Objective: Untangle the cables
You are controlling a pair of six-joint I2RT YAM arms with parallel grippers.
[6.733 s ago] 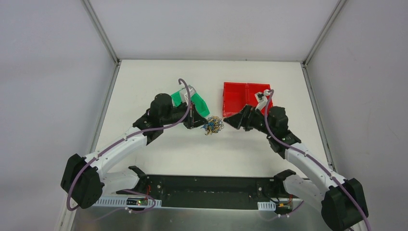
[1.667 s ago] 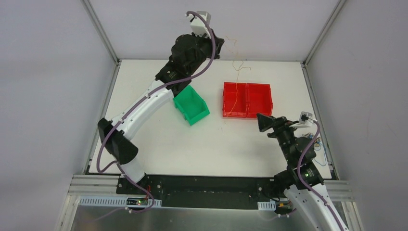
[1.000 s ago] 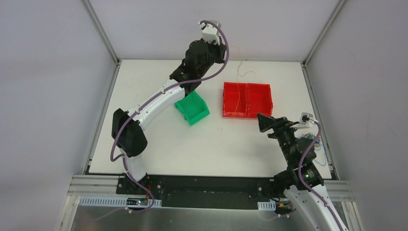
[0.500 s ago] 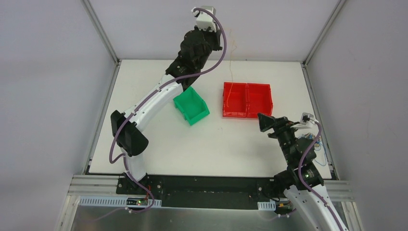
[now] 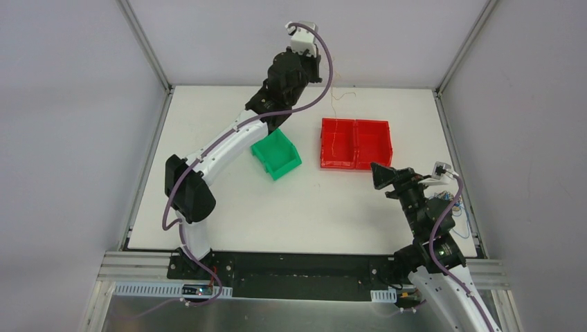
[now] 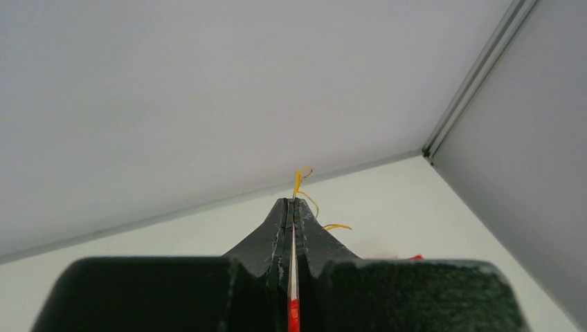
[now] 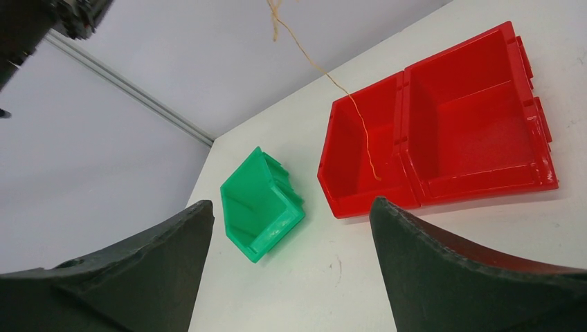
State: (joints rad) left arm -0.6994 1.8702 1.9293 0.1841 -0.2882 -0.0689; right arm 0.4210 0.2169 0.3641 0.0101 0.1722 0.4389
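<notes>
My left gripper (image 5: 317, 73) is raised high over the table's far edge, shut on one thin orange-yellow wire (image 5: 331, 124). The wire hangs down, its lower end inside the left compartment of the red bin (image 5: 356, 123). In the left wrist view the closed fingertips (image 6: 293, 202) pinch the wire (image 6: 299, 181). My right gripper (image 5: 377, 176) is open and empty, raised over the table's right side; in its wrist view (image 7: 291, 203) the hanging wire (image 7: 346, 97) shows. The remaining tangle of orange, blue and black cables (image 5: 448, 201) lies at the table's right edge behind the right arm.
A green bin (image 5: 275, 153) stands tilted left of the red bin; it also shows in the right wrist view (image 7: 259, 204), with the two-compartment red bin (image 7: 401, 138) to its right. Grey enclosure walls surround the white table.
Since the early frame my left gripper pulled an orange-yellow wire from the tangle and lifted it high. In the last second it swayed above the red bin, the wire's end dipping into it.
</notes>
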